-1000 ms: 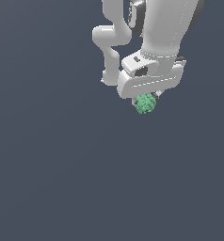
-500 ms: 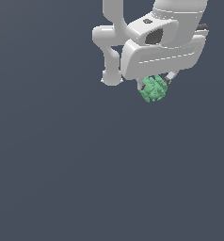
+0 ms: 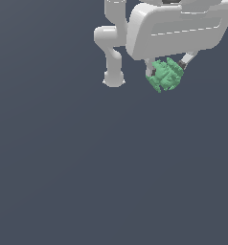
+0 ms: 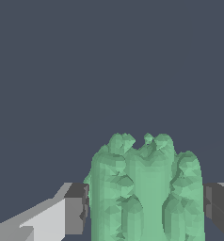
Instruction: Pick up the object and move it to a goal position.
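The object (image 3: 165, 74) is a bright-green lumpy clump hanging under the white gripper (image 3: 166, 72) near the top of the exterior view, toward its right. Both fingers press against its sides, so the gripper is shut on it. In the wrist view the object (image 4: 144, 190) fills the space between the two dark finger pads (image 4: 76, 208), held well above the dark grey floor. The white hand body is just above the top of the object in the exterior view.
The arm's white links and round base (image 3: 113, 79) stand just to the exterior view's left of the gripper. A plain dark grey floor (image 3: 87, 167) spreads through both views.
The gripper has carried the object toward the camera and to the exterior view's right, so both look larger now. The grip on the object has stayed shut.
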`<state>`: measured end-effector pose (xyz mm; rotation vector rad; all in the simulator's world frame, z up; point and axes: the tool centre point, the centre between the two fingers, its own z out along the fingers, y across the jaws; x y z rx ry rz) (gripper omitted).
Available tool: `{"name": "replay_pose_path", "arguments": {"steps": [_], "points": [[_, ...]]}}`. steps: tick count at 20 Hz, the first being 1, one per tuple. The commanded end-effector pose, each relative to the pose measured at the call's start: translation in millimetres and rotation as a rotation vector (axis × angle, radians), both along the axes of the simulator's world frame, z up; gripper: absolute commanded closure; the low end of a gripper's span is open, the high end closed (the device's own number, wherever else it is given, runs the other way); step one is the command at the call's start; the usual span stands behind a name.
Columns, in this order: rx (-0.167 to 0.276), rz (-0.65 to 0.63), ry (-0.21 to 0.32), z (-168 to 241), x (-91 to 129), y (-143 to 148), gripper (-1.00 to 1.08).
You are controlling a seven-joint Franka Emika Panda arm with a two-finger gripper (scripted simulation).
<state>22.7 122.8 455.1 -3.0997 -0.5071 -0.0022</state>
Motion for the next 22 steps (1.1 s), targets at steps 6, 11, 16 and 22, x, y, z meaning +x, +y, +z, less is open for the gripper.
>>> {"name": "replay_pose_path", "arguments": {"steps": [6,11,16,22], "points": [[0.0,0.0,0.001,30,10,2,1.08],[0.0,0.0,0.001,41,14,3,1.08],[0.0,0.0,0.001,47,17,3,1.08],[0.0,0.0,0.001,49,18,3,1.08]]}}
